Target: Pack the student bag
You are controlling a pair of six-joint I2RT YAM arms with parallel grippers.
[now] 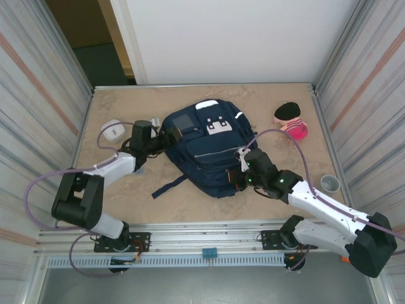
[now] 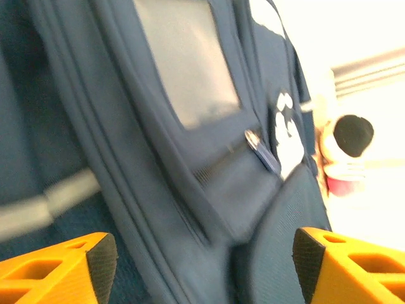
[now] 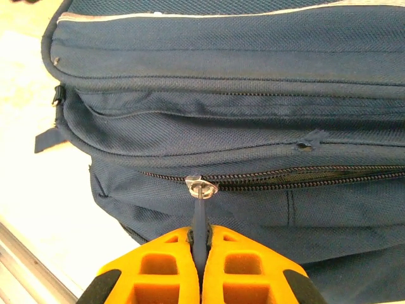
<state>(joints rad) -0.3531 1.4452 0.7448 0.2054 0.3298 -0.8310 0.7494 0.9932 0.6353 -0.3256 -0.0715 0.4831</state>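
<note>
- No words, numbers or brand names can be read here.
- The student bag (image 1: pixel 209 155) has a white patch (image 1: pixel 219 125) on its front. There are a few small dark marks on it. In the top view they are too tiny to tell if they are letters or a picture. In the left wrist view the patch is blurry and the marks are just round dark spots.
- Next to it on the bag is a grey patch (image 1: pixel 183 121). Its face looks plain and smooth in both views.
</note>
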